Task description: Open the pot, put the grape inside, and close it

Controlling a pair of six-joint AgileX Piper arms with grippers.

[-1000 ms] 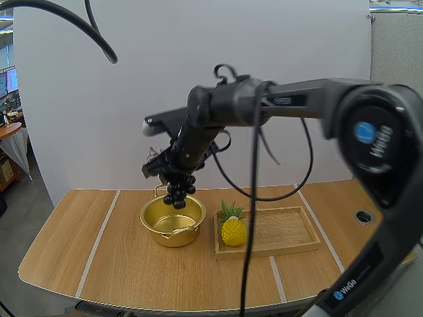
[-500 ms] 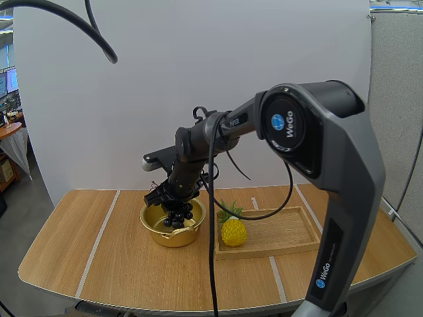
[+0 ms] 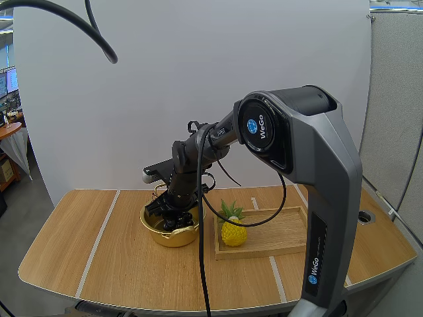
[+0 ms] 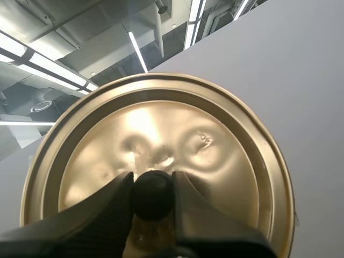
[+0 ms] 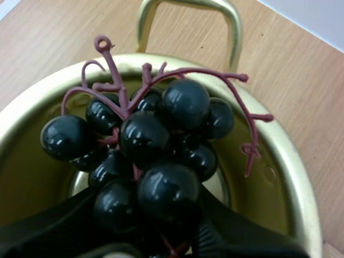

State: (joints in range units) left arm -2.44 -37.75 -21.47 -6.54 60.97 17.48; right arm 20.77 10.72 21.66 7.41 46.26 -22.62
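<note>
A gold pot [image 3: 173, 239] stands open on the table, left of centre. My right gripper [image 3: 169, 210] reaches down into it, shut on a bunch of dark grapes [image 3: 177, 220]. In the right wrist view the grapes [image 5: 145, 145], with their reddish stem, hang inside the pot's rim [image 5: 290, 177], pinched between the fingers of my right gripper [image 5: 156, 236]. One pot handle [image 5: 232, 27] lies beyond them. In the left wrist view my left gripper [image 4: 153, 185] is shut on the black knob [image 4: 153, 198] of the gold lid [image 4: 215, 161], held up in the air.
A wooden tray [image 3: 284, 246] lies right of the pot, with a yellow pineapple [image 3: 232, 231] at its left end, close to the pot. Bare wooden table [image 3: 99, 257] stretches to the left and front.
My right gripper has come down with the grapes, from above the pot's rim into the pot.
</note>
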